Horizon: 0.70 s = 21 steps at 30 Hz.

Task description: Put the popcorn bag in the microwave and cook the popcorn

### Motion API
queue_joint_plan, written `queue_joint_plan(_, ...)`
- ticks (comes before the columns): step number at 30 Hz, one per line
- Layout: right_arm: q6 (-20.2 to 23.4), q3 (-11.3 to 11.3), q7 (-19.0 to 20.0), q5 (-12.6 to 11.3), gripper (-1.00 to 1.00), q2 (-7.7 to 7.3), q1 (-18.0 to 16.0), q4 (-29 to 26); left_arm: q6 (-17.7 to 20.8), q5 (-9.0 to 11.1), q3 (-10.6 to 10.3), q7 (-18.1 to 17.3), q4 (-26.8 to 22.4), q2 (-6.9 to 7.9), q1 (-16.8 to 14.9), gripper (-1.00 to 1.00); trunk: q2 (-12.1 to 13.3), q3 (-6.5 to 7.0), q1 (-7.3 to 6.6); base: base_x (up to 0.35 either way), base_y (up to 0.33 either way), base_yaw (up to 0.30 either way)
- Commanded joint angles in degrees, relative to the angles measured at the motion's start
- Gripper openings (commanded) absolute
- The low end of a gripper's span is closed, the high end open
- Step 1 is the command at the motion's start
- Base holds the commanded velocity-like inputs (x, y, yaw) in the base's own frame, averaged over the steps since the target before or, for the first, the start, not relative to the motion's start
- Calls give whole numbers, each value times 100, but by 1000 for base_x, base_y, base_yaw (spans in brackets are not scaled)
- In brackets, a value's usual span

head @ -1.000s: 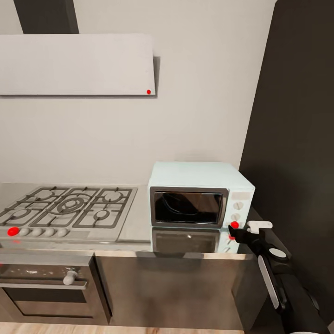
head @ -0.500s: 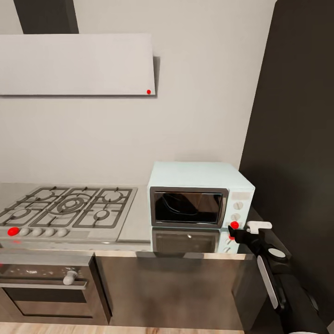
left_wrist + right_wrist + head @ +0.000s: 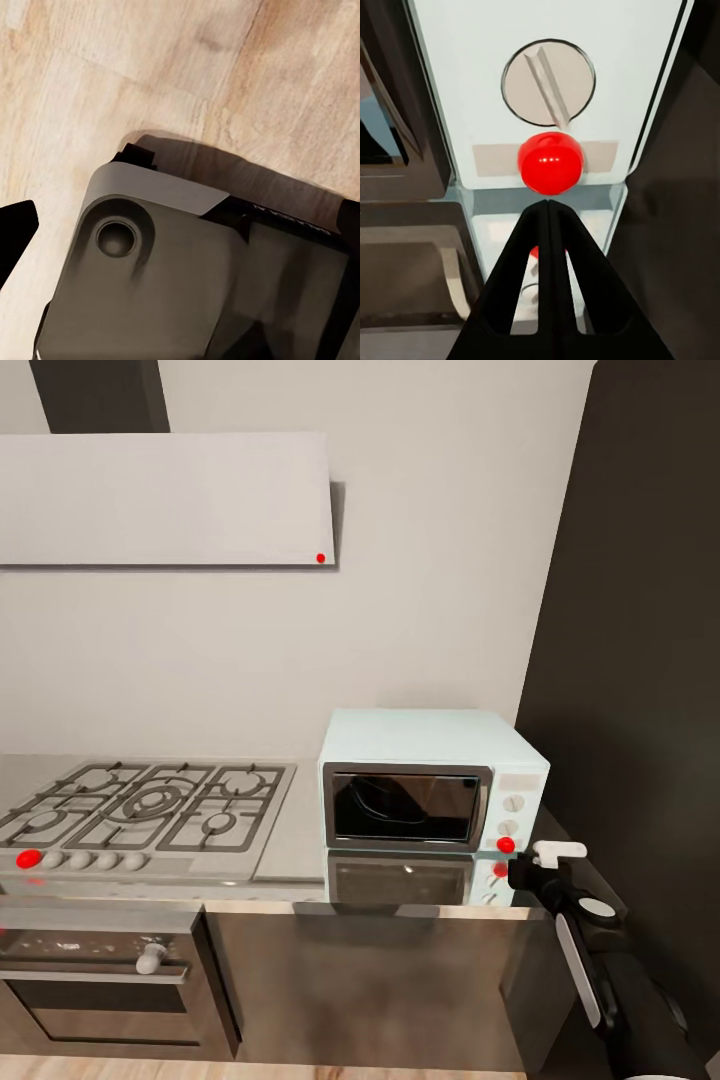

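Change: right gripper had drawn back slightly from the red indicator light; a second before, its tip sat right at the light, and now it was just below and beside it. Nothing else had shifted.
Microwave: microwave stood on the counter between the gas hob and a dark tall cabinet, its dark glass door shut.
Popcorn bag: could not be made out behind the dark glass; whether it sat inside could not be told.
Panel: in the right wrist view, a round knob sat next to the red light.
Gripper state: right gripper had its two fingers pressed together, holding nothing. Left gripper's state could not be told; the left wrist view looked at the robot's base over wood floor.
Step, as judged: likely switching the microwave on or checking that it was on. Done well, the closed tip should meet the control squarely, without sliding off.
Arm pose: right arm reached up and forward from the lower right, with its wrist near the counter edge.
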Motion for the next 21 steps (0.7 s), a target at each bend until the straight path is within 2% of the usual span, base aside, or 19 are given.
queue_joint_plan(1, 30, -10, 49, 22, -100, 0, -4, -6, -11, 47, -49, 21, 0, -2, -3, 100, -5, -8, 0, 0, 0, 0)
queue_joint_plan(11, 160, -1, 81, 13, -100, -122, -4, 48, -11, 47, -49, 21, 0, -2, -3, 100, -5, -8, 0, 0, -22, 0)
queue_joint_plan(21, 177, 44, 55, 35, -100, -79, -4, 40, -11, 47, -49, 21, 0, -10, -3, 100, -5, -8, 0, 0, -19, 0)
